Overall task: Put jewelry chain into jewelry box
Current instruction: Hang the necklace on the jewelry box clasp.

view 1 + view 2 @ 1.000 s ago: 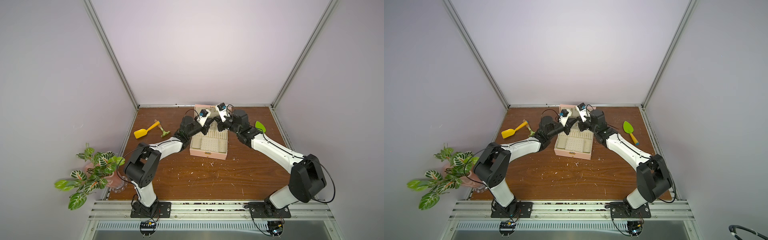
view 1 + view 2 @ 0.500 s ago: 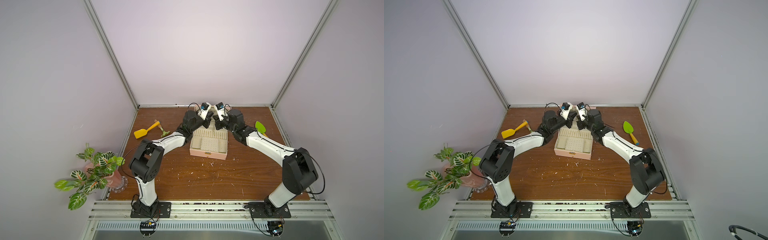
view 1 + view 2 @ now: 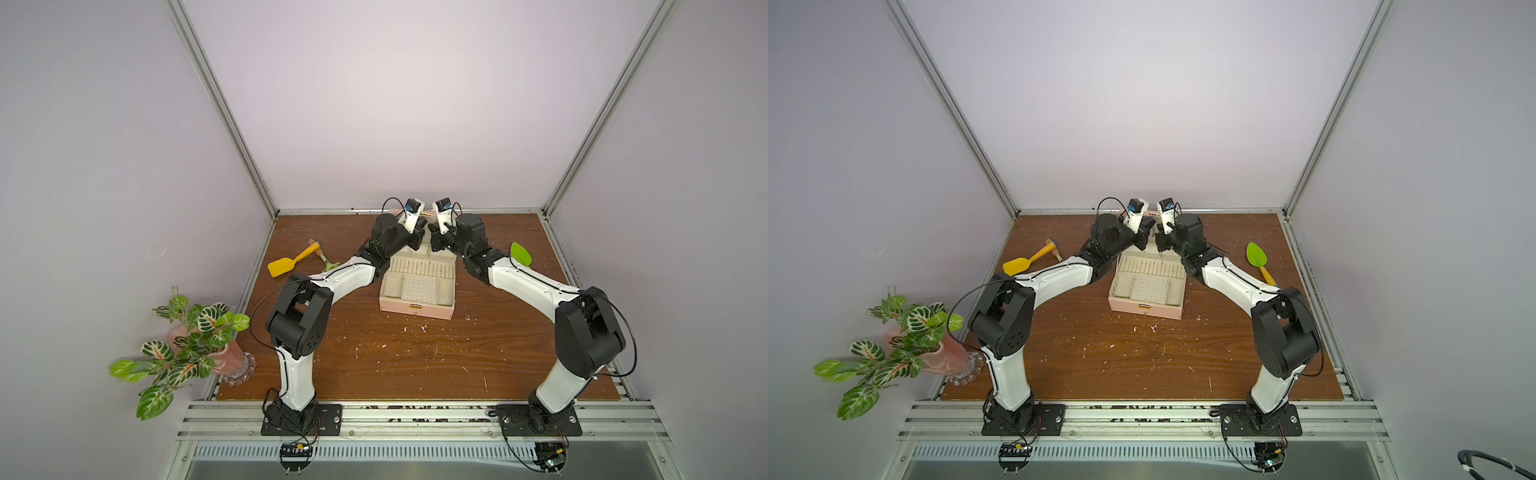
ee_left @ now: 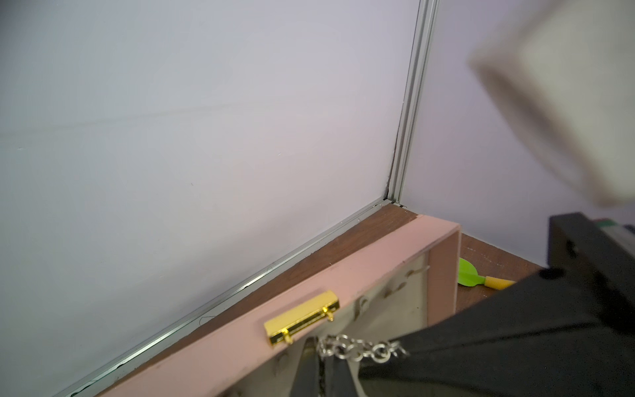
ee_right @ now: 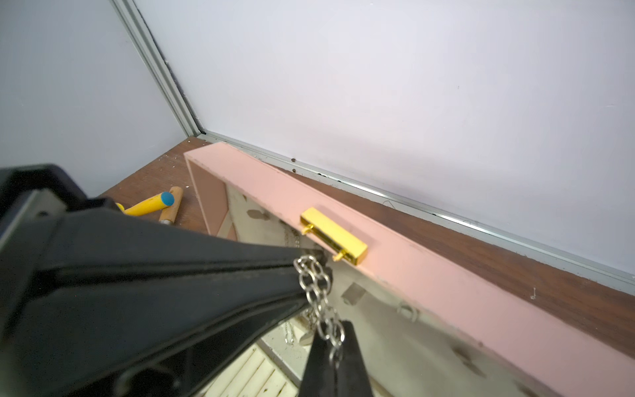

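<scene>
The jewelry box lies open at the back middle of the table, pale pink with cream lining. Its lid stands up behind, gold clasp on its top edge. The jewelry chain, silvery with chunky links, hangs stretched between my two grippers in front of the lid's inner face. My left gripper is shut on one end. My right gripper is shut on the other end. In both top views the chain is too small to make out.
A yellow spatula and a wooden-handled tool lie at the left. A green spatula lies at the right. A potted plant stands off the table's left front corner. The back wall is close behind the lid.
Both grippers have moved back, from over the box's tray to just in front of the lid's top edge. Both stay shut.
</scene>
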Controlling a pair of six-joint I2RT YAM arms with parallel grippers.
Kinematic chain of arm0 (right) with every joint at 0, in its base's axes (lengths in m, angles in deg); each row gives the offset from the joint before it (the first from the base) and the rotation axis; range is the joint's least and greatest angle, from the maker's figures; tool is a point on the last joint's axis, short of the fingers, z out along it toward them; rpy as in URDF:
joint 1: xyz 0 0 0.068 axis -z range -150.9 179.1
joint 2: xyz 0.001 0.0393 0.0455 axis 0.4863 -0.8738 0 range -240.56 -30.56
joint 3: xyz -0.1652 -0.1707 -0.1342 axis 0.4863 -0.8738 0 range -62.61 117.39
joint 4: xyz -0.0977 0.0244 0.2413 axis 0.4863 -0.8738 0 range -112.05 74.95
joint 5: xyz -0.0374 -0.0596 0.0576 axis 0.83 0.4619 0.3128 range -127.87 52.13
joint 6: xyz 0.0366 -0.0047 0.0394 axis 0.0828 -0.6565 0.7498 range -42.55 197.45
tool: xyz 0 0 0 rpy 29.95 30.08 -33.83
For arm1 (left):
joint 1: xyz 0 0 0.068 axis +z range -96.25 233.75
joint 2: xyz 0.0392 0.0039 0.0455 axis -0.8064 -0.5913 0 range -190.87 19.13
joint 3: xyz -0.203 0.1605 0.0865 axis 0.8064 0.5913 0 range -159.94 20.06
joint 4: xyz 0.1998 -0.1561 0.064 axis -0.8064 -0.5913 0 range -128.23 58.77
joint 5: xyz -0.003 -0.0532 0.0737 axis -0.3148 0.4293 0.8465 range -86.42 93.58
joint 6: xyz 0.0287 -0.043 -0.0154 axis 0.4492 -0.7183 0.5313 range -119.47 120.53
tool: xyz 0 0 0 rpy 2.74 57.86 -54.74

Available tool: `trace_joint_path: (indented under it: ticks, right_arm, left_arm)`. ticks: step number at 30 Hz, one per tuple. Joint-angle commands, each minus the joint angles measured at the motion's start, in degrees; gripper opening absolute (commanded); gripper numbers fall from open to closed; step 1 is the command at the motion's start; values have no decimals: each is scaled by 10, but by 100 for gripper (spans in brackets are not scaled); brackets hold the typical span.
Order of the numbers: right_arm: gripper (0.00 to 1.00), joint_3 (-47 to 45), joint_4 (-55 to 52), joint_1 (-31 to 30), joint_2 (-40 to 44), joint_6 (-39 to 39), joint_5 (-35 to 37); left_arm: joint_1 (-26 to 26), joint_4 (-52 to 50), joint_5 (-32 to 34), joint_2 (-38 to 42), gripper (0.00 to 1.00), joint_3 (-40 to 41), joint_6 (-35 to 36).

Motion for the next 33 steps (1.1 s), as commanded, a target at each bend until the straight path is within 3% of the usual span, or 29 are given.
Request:
trace_joint_path:
  ticks: [1, 33]
  right_arm:
    - [6, 24, 23, 8, 3, 20, 8]
    - [11, 52, 19, 27, -35, 49, -3]
  left_arm:
    - [6, -12, 19, -9, 1, -23, 5]
    - [6, -60, 21, -38, 5, -52, 2]
